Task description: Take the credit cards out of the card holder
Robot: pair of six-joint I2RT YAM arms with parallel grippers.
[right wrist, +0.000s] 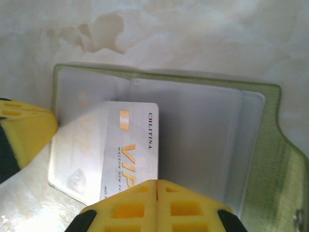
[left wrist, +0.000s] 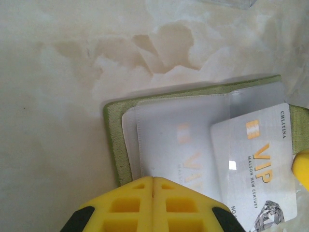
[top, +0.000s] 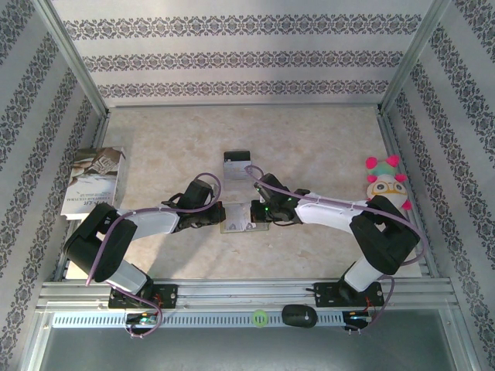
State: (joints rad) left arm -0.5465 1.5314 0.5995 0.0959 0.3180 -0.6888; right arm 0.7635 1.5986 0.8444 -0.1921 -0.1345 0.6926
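left gripper (left wrist: 153, 180), right gripper (right wrist: 157, 182) shut | card holder (right wrist: 198, 121) open — card (right wrist: 137, 142) protruding

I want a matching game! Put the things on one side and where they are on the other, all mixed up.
Things:
1 card holder
2 VIP card
3 booklet
4 plush toy

Places:
A right edge of the table
B lying open in the middle
C left edge of the table
D partly out of a clear pocket

Pairs: 1-B, 2-D, 3-C, 4-A
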